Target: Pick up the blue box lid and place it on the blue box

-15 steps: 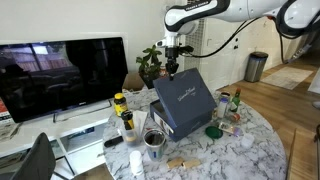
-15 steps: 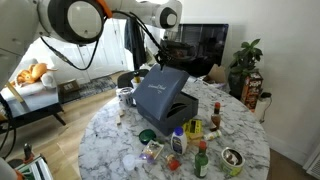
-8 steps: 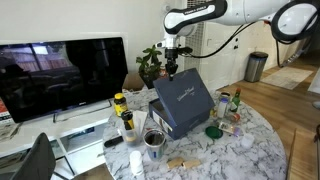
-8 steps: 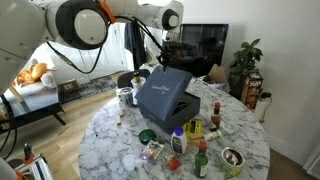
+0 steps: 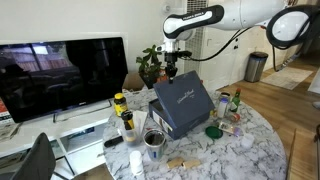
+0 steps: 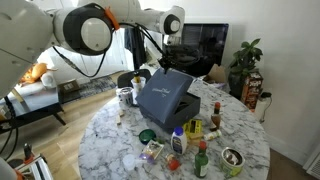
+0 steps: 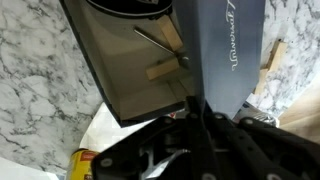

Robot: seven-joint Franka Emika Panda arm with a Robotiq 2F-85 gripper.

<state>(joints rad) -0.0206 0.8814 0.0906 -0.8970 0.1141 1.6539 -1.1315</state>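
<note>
1. Surveyed a living room: a round marble table [image 5: 255,150] in the middle, a dark television [image 5: 60,75] on a low stand to the left behind it, and a leafy potted plant [image 5: 150,62] at the far side.
2. Found the gripper [image 5: 172,70] hanging over the table's middle, fingers closed on the upper edge of the blue box lid [image 5: 187,95].
3. Saw that lid held steeply tilted in both exterior views, neither flat nor upright, with the lettered face turned outward (pale script visible as a mark only, not readable as words).
4. Followed the lid's lower edge down to the rim of the blue box [image 5: 185,122], standing open on the marble directly beneath. Could not tell touching from just clear.
5. Looked down in the wrist view along the lid's face on the right and into the box's open inside on the left. Made out a greyish floor there with a couple of pale strips lying on it.
6. Caught the gripper's dark body along the bottom of that wrist view, with the lid's edge running straight down between the fingers.
7. Counted clutter close around the box: yellow-capped bottles [image 5: 120,103] to its left, a metal cup [image 5: 154,138] at its near left corner, and a green disc [image 5: 213,131] just beside its near right corner.
</note>
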